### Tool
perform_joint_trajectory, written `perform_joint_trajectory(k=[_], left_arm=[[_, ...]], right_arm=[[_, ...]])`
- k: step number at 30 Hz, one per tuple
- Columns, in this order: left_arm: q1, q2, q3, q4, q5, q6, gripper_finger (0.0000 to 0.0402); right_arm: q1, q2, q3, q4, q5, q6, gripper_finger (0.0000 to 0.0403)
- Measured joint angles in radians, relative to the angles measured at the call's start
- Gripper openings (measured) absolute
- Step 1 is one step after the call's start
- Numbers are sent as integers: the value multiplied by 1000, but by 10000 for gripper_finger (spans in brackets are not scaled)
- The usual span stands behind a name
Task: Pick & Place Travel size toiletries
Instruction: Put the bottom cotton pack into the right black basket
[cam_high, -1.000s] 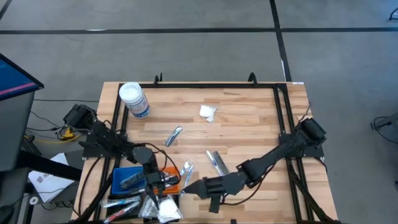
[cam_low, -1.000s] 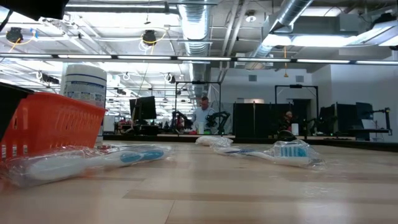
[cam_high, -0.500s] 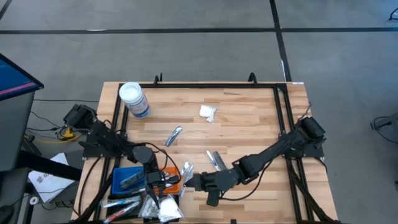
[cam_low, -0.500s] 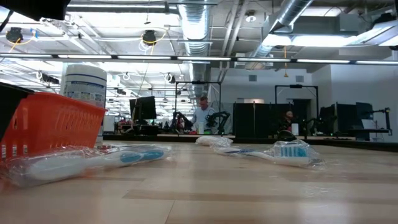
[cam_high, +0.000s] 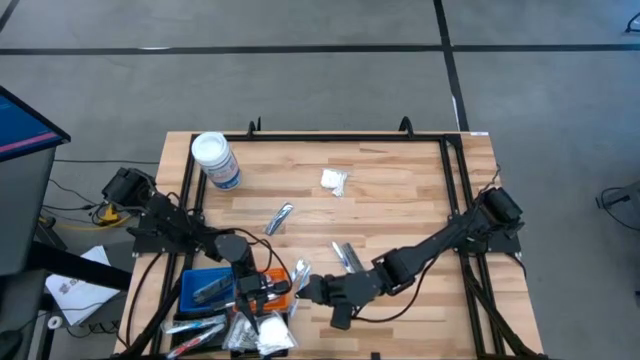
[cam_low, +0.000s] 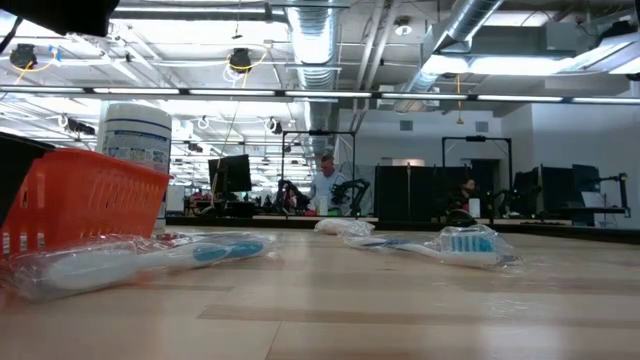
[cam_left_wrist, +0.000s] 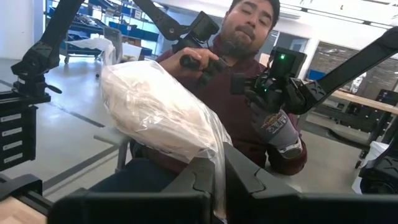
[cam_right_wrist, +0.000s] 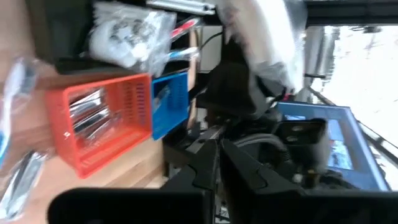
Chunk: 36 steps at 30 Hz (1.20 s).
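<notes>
Right gripper (cam_high: 303, 290) has slid toward the orange tray (cam_high: 272, 283) since a second ago, jaws together and empty, while left gripper (cam_left_wrist: 217, 180) above that tray clamps a white packet (cam_left_wrist: 155, 112); next: drop it into a tray

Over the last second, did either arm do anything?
The right hand slid across the table toward the orange tray, then nearly stopped. The left hand stayed over the trays, shut on a white packet. The loose toiletries and the jar kept their places.
</notes>
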Motion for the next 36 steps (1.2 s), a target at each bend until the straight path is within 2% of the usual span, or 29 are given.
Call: perform_joint_trajectory(k=[7,18,22,27,36], left_arm=[[6,0,0,-12,0,2,2],[10,0,0,-18,0,2,2],[23,0,0,-19,0,1,2],[30,0,-1,-28,0,-5,2],[30,0,-1,-27,0,-6,2]], right_arm=[[5,0,0,14,0,-13,30],[12,0,0,37,0,-38,93],[21,0,0,48,-45,-49,117],[21,0,0,37,-44,-48,140],[38,-24,10,126,16,-170,148]])
